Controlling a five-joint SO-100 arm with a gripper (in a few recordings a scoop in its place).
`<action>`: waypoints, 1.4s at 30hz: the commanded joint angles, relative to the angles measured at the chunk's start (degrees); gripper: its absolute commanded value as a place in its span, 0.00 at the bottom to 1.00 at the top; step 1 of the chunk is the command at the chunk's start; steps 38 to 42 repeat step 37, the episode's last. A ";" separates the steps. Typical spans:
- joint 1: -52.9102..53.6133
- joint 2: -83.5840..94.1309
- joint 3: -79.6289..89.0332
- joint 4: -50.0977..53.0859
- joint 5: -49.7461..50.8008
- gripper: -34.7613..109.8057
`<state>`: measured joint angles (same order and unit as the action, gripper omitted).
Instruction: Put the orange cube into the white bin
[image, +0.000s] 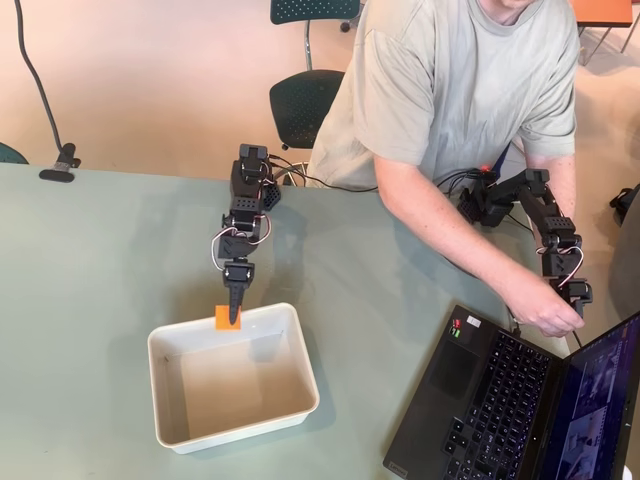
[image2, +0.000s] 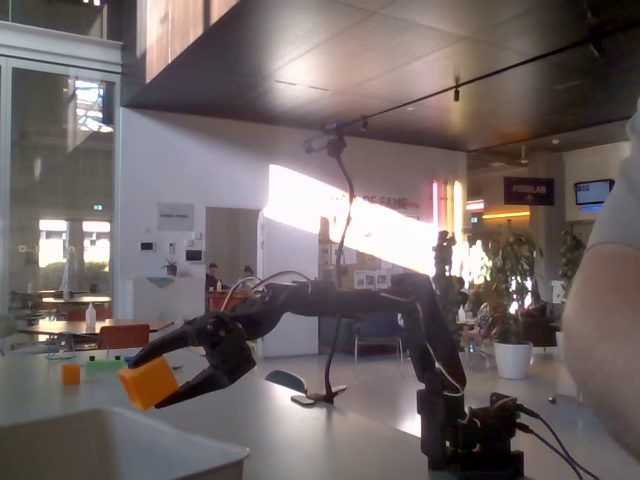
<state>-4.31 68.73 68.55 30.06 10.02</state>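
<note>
A laptop (image: 500, 400) sits open on the worktop (image: 90, 280) to the right in the overhead view, well apart from the white bin (image: 300, 345); bare tabletop lies between them. My end effector (image2: 160, 380) is clamped on the orange cube (image2: 148, 383), fingers spread around it, above the bin's far rim.

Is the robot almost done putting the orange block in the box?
Nearly. Picking up is done: the gripper holds the orange cube in the air. Now it hangs by the white bin's far rim. Left: let go so it drops inside.
</note>
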 joint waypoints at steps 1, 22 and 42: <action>-0.62 0.53 -1.67 0.00 0.18 0.39; -0.70 14.59 -4.04 8.44 1.05 0.47; -8.35 52.12 16.88 31.82 2.81 0.28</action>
